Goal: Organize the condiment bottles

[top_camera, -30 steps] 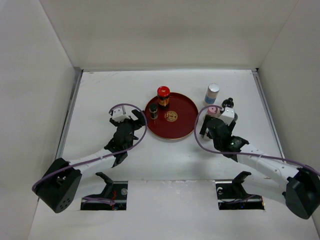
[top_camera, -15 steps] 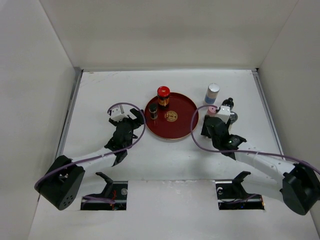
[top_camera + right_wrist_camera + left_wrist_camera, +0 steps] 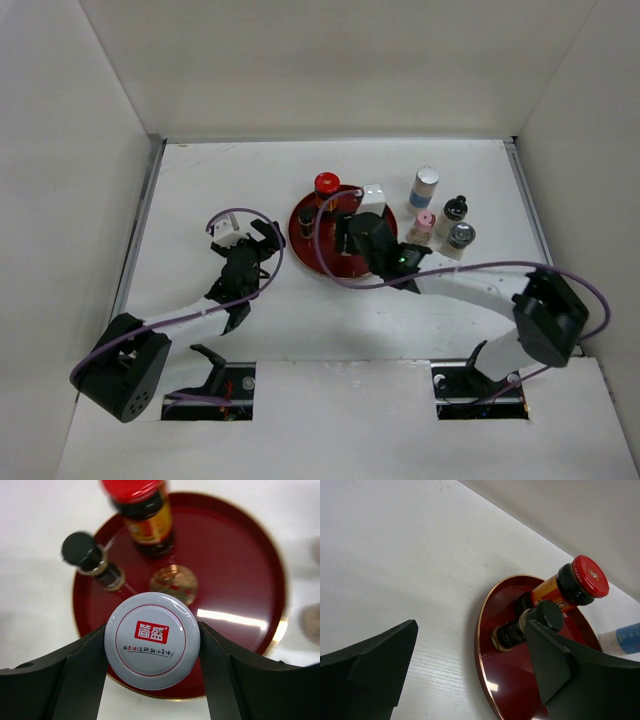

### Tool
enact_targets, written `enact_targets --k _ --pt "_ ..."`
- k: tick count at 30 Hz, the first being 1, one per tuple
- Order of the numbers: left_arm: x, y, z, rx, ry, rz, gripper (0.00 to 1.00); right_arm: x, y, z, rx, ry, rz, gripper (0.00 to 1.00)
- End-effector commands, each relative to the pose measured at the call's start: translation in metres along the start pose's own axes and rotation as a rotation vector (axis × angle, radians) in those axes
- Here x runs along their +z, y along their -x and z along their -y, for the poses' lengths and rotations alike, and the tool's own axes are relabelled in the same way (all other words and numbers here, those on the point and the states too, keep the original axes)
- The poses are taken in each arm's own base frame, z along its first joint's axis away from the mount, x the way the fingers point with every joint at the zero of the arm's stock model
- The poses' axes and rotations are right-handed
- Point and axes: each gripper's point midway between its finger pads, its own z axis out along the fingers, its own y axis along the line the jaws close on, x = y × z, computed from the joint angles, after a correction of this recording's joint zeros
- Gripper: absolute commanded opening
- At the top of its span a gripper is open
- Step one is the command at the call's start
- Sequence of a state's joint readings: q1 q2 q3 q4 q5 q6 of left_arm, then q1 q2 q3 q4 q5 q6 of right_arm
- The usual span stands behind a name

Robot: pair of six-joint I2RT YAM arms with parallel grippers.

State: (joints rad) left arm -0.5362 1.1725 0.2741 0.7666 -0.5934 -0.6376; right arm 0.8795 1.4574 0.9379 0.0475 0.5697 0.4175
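Apparently white-lidded jar (image 3: 152, 630) in right gripper (image 3: 152, 647).

Light was even and diffuse, falling from above. The white table (image 3: 200, 180) and walls (image 3: 330, 70) were bright, close to washed out in the overhead view, and shadows on the table were faint and soft-edged. In the right wrist view the white-lidded jar (image 3: 152, 647) was sharp and its print legible, while the red-capped jar (image 3: 145, 510) and the frame's right edge were blurred. Glare streaks lay on the glossy tray (image 3: 240, 555). The left fingers (image 3: 370, 670) were dark, featureless and soft near the lens.
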Motion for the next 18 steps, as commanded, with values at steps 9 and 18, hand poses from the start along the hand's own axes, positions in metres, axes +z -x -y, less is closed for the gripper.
enact_targets --k 9,18 --pt "-0.002 0.014 0.009 -0.054 -0.035 0.044 0.89 0.037 0.011 -0.095 0.014 0.154 0.088 0.48" --pt "-0.002 0.014 0.010 -0.054 -0.037 0.044 0.89 0.044 -0.013 -0.116 -0.023 0.168 0.056 0.72"
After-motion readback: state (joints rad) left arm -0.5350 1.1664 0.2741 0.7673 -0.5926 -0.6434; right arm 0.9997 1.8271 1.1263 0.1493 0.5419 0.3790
